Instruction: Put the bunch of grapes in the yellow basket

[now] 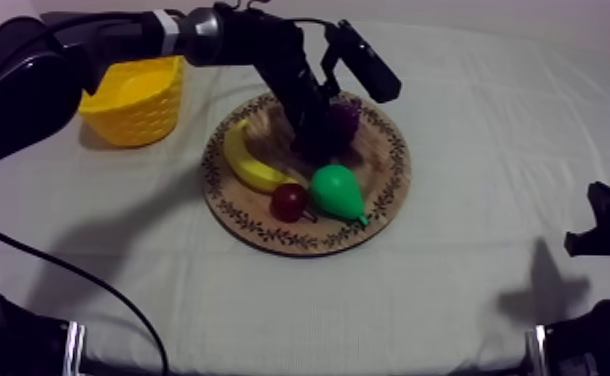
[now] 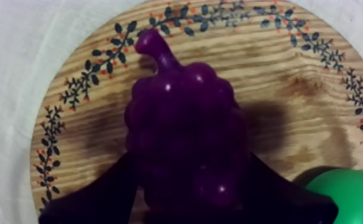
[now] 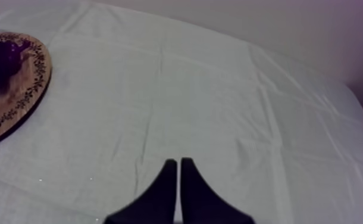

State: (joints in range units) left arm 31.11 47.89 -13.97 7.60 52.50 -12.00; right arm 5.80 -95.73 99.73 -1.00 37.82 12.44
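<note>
The purple bunch of grapes [image 1: 345,117] lies on the far side of the round wooden board [image 1: 269,236]. My left arm comes in from the upper left, and my left gripper [image 1: 319,135] is down on the bunch. In the left wrist view the grapes [image 2: 184,131] sit between the two black fingers [image 2: 100,199], which press against both sides of the bunch while it rests on the board [image 2: 315,89]. The yellow basket [image 1: 139,98] stands at the far left, apart from the board. My right gripper [image 3: 178,162] hovers over bare cloth, fingers together as a narrow wedge.
On the board also lie a banana [image 1: 243,160], a small red fruit [image 1: 289,201] and a green pear [image 1: 337,192], all on the near side of the grapes. The pear [image 2: 346,193] is close beside my left gripper. Bare cloth stretches right of the board.
</note>
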